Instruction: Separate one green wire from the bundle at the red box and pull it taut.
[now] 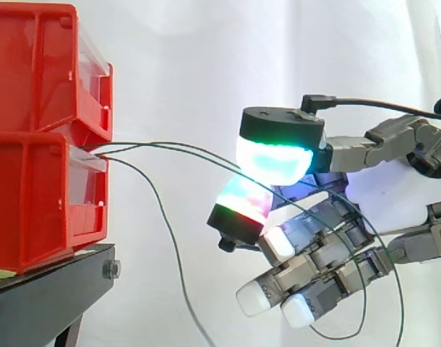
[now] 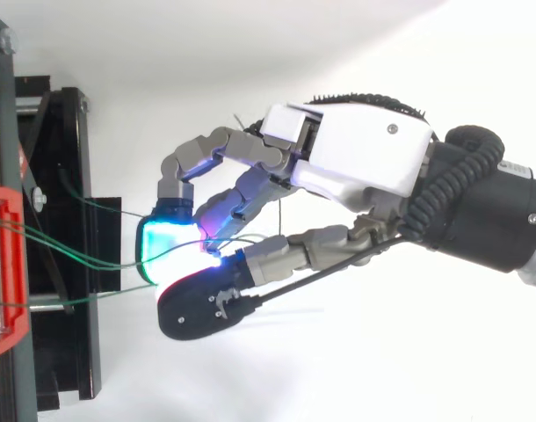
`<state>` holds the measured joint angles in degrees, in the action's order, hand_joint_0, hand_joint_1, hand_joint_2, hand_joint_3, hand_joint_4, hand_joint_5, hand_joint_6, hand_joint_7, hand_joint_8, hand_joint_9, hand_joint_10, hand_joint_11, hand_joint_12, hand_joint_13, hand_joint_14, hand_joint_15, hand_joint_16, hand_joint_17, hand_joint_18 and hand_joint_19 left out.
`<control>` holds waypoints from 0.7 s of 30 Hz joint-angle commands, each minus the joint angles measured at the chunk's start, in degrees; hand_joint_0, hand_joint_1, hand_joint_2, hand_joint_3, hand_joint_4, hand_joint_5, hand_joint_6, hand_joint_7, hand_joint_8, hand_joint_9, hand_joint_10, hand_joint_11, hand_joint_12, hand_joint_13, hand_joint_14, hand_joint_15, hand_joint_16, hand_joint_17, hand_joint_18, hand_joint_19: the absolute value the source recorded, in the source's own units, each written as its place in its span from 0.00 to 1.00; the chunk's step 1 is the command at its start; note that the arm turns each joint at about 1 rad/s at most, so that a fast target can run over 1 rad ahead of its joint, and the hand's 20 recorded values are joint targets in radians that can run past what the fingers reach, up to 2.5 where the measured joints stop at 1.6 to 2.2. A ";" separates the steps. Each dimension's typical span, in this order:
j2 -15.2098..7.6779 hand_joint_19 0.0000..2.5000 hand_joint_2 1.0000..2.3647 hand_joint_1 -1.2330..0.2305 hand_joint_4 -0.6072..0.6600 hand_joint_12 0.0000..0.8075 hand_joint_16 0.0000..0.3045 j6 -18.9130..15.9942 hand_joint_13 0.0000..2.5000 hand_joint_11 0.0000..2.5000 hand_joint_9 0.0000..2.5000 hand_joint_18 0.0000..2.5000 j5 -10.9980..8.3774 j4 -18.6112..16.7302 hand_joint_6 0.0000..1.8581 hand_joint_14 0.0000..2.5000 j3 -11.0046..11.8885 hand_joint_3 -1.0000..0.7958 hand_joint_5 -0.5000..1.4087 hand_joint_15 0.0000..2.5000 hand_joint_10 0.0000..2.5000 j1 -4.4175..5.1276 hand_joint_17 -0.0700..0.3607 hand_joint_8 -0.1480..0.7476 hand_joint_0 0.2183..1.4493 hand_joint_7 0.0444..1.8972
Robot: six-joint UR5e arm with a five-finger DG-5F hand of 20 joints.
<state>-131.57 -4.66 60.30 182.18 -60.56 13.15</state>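
Several thin green wires leave the gap between two stacked red bins (image 1: 32, 202) at the left. Two of them (image 1: 178, 148) run nearly level to the right and pass between two glowing pads (image 1: 275, 157) of my hand (image 2: 360, 158), which pinch there. I cannot tell whether the pads hold one wire or both. A third wire (image 1: 163, 224) hangs slack and droops away below the bins. Past the pinch, green wire loops down in front of the other fingers (image 1: 329, 253), which are curled loosely with white pads. From above, the wires (image 2: 92, 261) cross the stand to the cyan pad (image 2: 167, 242).
The bins sit on a black stand (image 1: 54, 296) whose frame (image 2: 66, 176) lies under the wires in the top view. The red bin rim (image 2: 4, 264) is at the left edge. A white curtain forms the background.
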 commanded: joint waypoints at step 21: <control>0.00 0.19 0.01 0.47 0.57 0.44 0.16 0.00 0.31 0.28 0.41 0.30 0.09 -0.07 0.48 0.01 0.44 0.33 0.18 0.14 0.01 -0.06 0.41 0.47 0.31 0.59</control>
<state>-131.49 -4.66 60.36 182.11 -60.35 13.16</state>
